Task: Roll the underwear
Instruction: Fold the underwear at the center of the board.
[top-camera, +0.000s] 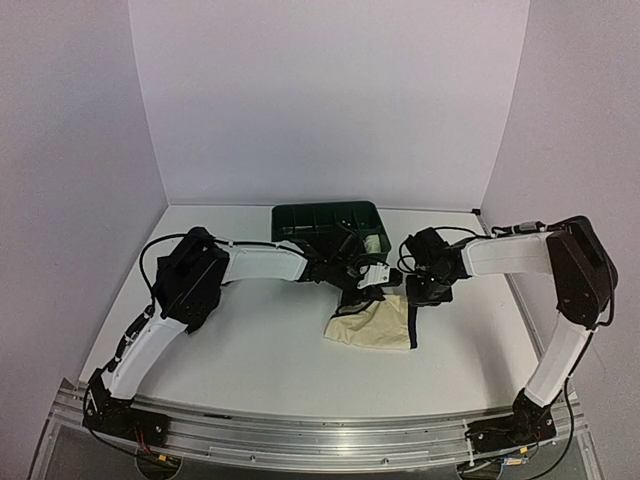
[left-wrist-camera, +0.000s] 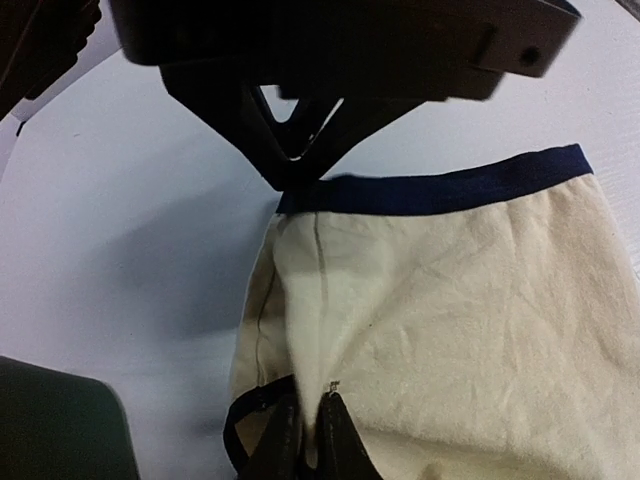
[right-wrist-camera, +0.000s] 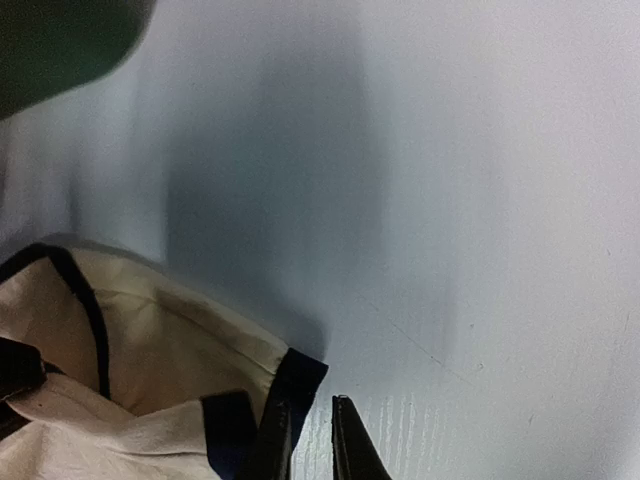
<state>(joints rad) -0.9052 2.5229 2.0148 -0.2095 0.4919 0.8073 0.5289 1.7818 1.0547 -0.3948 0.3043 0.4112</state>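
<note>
Now: cream underwear (top-camera: 372, 326) lies on table (top-camera: 250, 350), just near of green tray (top-camera: 285, 212). Left gripper (left-wrist-camera: 308, 442) tips straddle a cloth fold, grip unclear. Right gripper (right-wrist-camera: 310, 440) slightly apart at its dark edging.

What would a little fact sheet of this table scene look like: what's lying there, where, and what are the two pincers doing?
Garment: cream underwear with dark edging, spread on the white table, not yet rolled
Tray: dark green tray behind it, on the far side
Left pincer: at the garment's edge, cream cloth between its tips; grip unclear
Right pincer: at a dark-banded corner, tips slightly apart, bare table showing between them
</note>
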